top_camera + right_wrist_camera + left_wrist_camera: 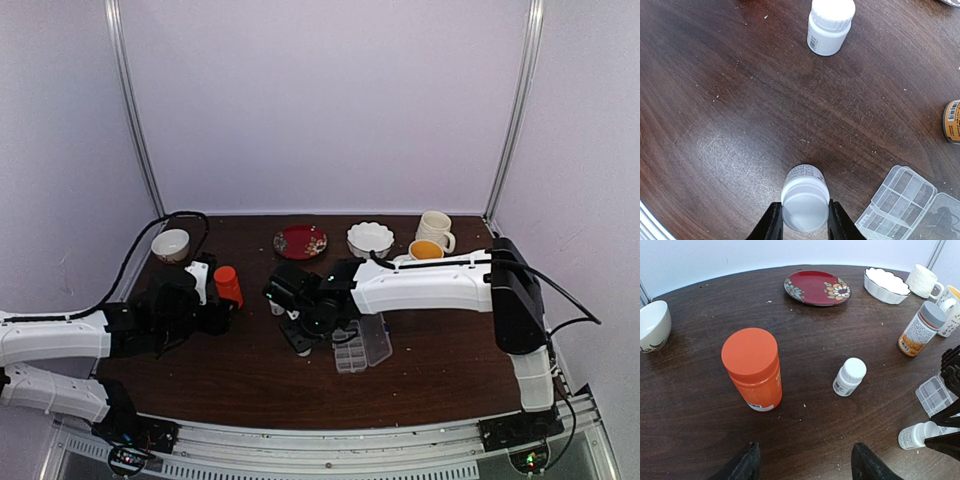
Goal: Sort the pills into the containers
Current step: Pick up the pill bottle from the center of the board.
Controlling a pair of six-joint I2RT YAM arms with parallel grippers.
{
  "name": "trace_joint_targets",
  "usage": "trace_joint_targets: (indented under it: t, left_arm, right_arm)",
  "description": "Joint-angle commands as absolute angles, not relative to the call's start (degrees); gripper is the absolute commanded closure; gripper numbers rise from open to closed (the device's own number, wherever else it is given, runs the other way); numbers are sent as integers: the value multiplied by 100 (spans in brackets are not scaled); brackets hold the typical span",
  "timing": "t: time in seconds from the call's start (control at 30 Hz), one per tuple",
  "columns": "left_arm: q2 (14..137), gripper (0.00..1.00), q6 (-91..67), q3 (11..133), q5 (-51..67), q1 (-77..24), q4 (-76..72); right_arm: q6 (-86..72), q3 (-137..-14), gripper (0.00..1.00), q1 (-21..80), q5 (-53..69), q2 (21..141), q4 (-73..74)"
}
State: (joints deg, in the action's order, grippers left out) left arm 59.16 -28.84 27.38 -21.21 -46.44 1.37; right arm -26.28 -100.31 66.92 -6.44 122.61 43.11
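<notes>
The clear organizer box (362, 343) lies open near the table's middle; its small square compartments also show in the right wrist view (905, 197) and the left wrist view (936, 395). No pills are visible, only tiny pale specks on the wood. My right gripper (805, 220) is shut on the cap end of a small white bottle (804, 192), just left of the organizer. A second small white bottle (829, 24) stands farther off. My left gripper (805, 470) is open and empty, low over the table, with the orange pill bottle (752, 367) standing just ahead to its left.
A brown bottle with a grey cap (920, 329) stands right of the white bottles. Along the back edge are a small bowl (170, 244), a red plate (300, 241), a white scalloped bowl (370, 238), a cream mug (434, 229) and a yellow cup (426, 250).
</notes>
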Motion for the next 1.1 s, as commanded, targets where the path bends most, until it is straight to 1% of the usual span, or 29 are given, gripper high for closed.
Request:
trace_joint_targets:
  t: [0.0, 0.03, 0.07, 0.33, 0.53, 0.67, 0.77, 1.07]
  left_arm:
    - [5993, 35, -2796, 2839, -2101, -4614, -61]
    - [6001, 35, -2803, 2839, -2091, -4612, -62]
    - [5999, 35, -2800, 2839, -2084, -4611, -62]
    - [6005, 35, -2804, 2821, -2068, -4614, -70]
    - [5987, 35, -2808, 2813, -2065, -4614, -66]
    - [6001, 35, -2804, 2837, -2062, -4610, -39]
    - [5999, 35, -2804, 2848, -2041, -4614, -35]
    - [5993, 35, -2774, 2916, -1933, -4614, -35]
  right_arm:
    - [-2628, -10195, 65, 6734, -756, 12371, 4373]
    - [-2629, -10192, 61, 6729, -756, 12383, 4375]
    - [-2627, -10187, 58, 6731, -756, 12383, 4373]
    - [-2619, -10169, 56, 6726, -771, 12403, 4377]
    - [-2610, -10186, 62, 6730, -762, 12412, 4359]
    - [-2604, -10203, 62, 6734, -765, 12453, 4361]
    - [-2593, -10217, 65, 6732, -765, 12453, 4356]
    - [-2550, -10209, 72, 6729, -844, 12113, 4303]
